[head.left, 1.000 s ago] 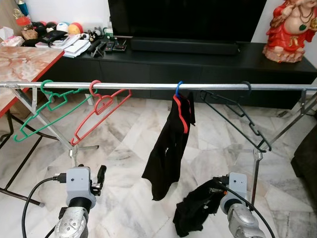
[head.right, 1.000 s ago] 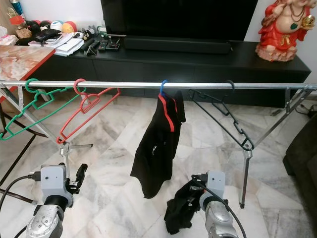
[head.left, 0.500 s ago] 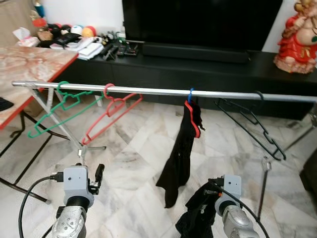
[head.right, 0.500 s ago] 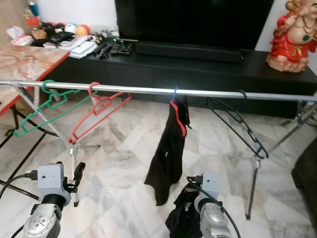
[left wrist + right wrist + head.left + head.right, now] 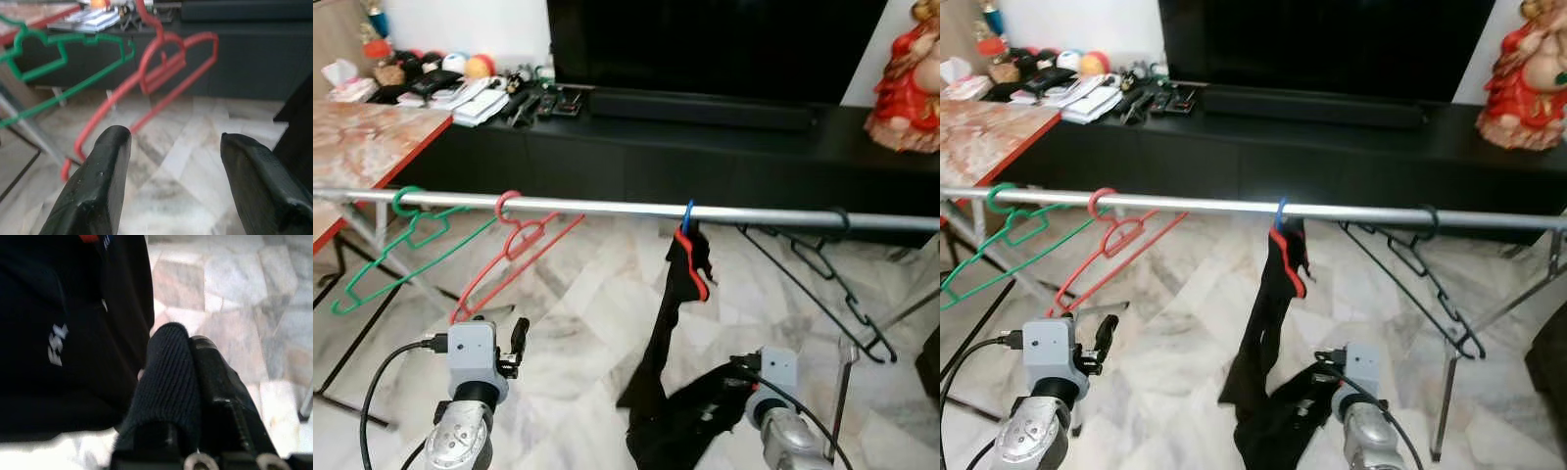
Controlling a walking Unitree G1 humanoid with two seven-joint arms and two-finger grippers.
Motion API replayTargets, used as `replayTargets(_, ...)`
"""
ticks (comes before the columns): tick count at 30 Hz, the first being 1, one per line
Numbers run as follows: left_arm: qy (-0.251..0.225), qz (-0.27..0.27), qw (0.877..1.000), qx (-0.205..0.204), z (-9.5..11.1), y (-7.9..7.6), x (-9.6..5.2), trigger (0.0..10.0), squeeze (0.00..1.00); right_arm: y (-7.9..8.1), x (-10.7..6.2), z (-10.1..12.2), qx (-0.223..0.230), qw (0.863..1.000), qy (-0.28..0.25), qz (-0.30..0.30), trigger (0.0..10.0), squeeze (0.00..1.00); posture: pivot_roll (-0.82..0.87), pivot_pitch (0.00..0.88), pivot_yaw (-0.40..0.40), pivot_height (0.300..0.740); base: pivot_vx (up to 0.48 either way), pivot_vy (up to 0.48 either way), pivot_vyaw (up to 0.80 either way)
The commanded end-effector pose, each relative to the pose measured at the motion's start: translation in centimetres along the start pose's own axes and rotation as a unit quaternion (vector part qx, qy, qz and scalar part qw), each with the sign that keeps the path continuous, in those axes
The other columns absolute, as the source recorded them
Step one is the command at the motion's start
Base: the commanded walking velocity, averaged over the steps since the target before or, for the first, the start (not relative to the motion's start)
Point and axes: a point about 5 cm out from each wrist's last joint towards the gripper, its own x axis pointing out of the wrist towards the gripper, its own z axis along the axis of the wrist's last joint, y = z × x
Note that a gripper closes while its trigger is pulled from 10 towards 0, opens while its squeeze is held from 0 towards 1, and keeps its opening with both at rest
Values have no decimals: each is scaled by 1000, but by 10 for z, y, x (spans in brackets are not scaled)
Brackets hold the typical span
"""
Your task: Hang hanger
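Note:
A metal rail (image 5: 607,209) crosses in front of me at chest height. On it hang an empty green hanger (image 5: 401,245), an empty red hanger (image 5: 514,250), a blue-hooked red hanger (image 5: 690,257) carrying a black garment (image 5: 666,333), and an empty black hanger (image 5: 832,279). My right gripper (image 5: 188,342) is shut on black ribbed cloth, low beside the garment's bottom end (image 5: 1278,411). White lettering (image 5: 57,348) marks the garment. My left gripper (image 5: 173,139) is open and holds nothing, below the red hanger (image 5: 166,63).
A black TV console (image 5: 705,137) with a TV runs behind the rail. A red statue (image 5: 909,83) stands at its right end and clutter (image 5: 475,88) at its left. A marble-topped table (image 5: 357,142) is at the left. A rack leg (image 5: 845,382) stands right of my right arm.
The view has shifted and the rail is nearer. The hung garment has turned edge-on, and its lower end now meets the cloth in my right gripper. The left gripper stays open.

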Motion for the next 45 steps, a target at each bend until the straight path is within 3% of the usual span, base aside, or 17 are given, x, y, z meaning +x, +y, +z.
replayTargets(1, -1, 14, 1000, 11, 2, 8, -2, 10000, 0, 10, 1, 0, -1, 1000, -4, 13, 10000, 0, 46, 112, 1, 740, 304, 0, 0)
replayTargets(5, -42, -1, 998, 36, 18, 5, 0, 10000, 0, 11, 0, -2, -3, 1000, 1, 14, 10000, 0, 54, 118, -1, 740, 133, 0, 0)
replayTargets(12, -49, -7, 998, 45, 25, 5, 0, 10000, 0, 14, 0, -3, -4, 1000, 4, 15, 10000, 0, 55, 126, -1, 740, 0, 0, 0)
replayTargets(19, -67, 26, 995, 74, 56, 37, 14, 10000, 0, 19, 1, -5, -7, 1000, 8, 18, 10000, 0, 64, 136, -3, 740, 0, 0, 0)
replayTargets(22, -12, -15, 996, 92, 55, 50, 26, 10000, 0, 20, 0, -6, -8, 1000, 11, 18, 10000, 0, 67, 138, -4, 740, 0, 0, 0)
replayTargets(23, 13, -47, 994, 95, 52, 51, 28, 10000, 282, 21, 0, -7, -8, 1000, 12, 18, 10000, 0, 67, 138, -4, 740, 0, 0, 0)
replayTargets(24, 27, -86, 991, 104, 50, 52, 30, 10000, 1000, 21, 0, -8, -9, 1000, 15, 19, 10000, 0, 68, 138, -4, 740, 0, 0, 0)
replayTargets(26, 44, -153, 979, 127, 47, 57, 37, 10000, 1000, 23, 1, -9, -10, 1000, 22, 18, 10000, 0, 63, 138, -3, 740, 0, 0, 0)
replayTargets(29, 46, -156, 979, 126, 48, 62, 44, 10000, 1000, 23, 1, -9, -10, 999, 25, 17, 10000, 0, 63, 137, -6, 740, 0, 0, 0)
replayTargets(30, 46, -153, 979, 124, 52, 68, 58, 10000, 1000, 23, 1, -9, -10, 999, 30, 16, 10000, 0, 65, 139, -3, 740, 0, 0, 0)
replayTargets(31, 46, -153, 979, 124, 52, 68, 58, 10000, 1000, 23, 1, -9, -10, 999, 30, 16, 10000, 0, 65, 139, -3, 740, 0, 0, 0)
replayTargets(36, 52, -178, 976, 116, 67, 74, 89, 10000, 1000, 19, -1, -16, -13, 999, 44, 12, 10000, 0, 60, 119, 4, 740, 0, 0, 0)
replayTargets(39, 45, -223, 967, 112, 72, 56, 104, 10000, 1000, 11, -3, -21, -10, 998, 54, 4, 10000, 0, 75, 102, 5, 740, 0, 0, 0)
replayTargets(40, 45, -223, 967, 112, 72, 56, 104, 10000, 1000, 11, -3, -21, -10, 998, 54, 4, 10000, 0, 75, 102, 5, 740, 0, 0, 0)
replayTargets(45, 31, -246, 963, 103, 71, 26, 117, 10000, 1000, 0, -8, -31, -3, 997, 71, -5, 10000, 0, 90, 83, -1, 740, 0, 0, 0)
